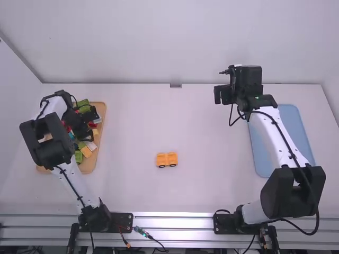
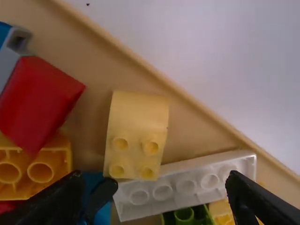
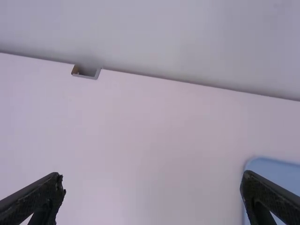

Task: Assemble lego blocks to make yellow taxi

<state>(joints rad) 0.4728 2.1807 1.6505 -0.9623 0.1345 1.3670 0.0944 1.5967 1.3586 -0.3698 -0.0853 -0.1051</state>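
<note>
Taxi partly built: its yellow wheeled base (image 1: 167, 160) sits mid-table.
Over the tray (image 1: 102, 114), the left gripper (image 2: 154, 183) spreads its fingers, perhaps for the curved yellow block (image 2: 136, 136); the upper body seems left. The right gripper (image 3: 153, 178) is spread too.

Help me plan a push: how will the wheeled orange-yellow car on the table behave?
The car would probably roll if nudged lengthwise, given its dark wheels. Its blocky body looks like plastic, so it is likely stiff and light to lift.
</note>
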